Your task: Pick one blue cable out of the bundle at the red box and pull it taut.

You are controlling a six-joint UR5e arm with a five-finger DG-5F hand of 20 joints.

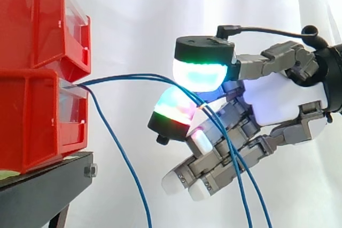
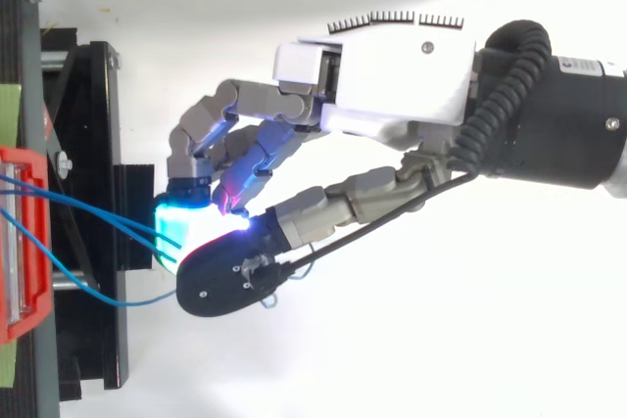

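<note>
White curtain (image 1: 160, 25) behind red bins (image 1: 32, 78) on black stand (image 1: 43, 190); hand (image 1: 278, 100) pinches two blue cables (image 1: 133, 77) between glowing pads (image 1: 200, 76), third cable (image 1: 120, 158) hanging loose.

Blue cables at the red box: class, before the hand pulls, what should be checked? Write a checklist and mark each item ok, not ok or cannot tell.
1. Grip: ok. The hand has its glowing pads closed on the blue cables.
2. Only one cable in the pinch: not ok. Two run into it together.
3. The third blue cable is free of the hand: ok. It hangs down apart from it.
4. Slack taken up: not ok. The pinched cables bow between the red box and the hand.
5. Cable ends fixed inside the box: cannot tell.
6. Box seated on the black stand: ok.
</note>
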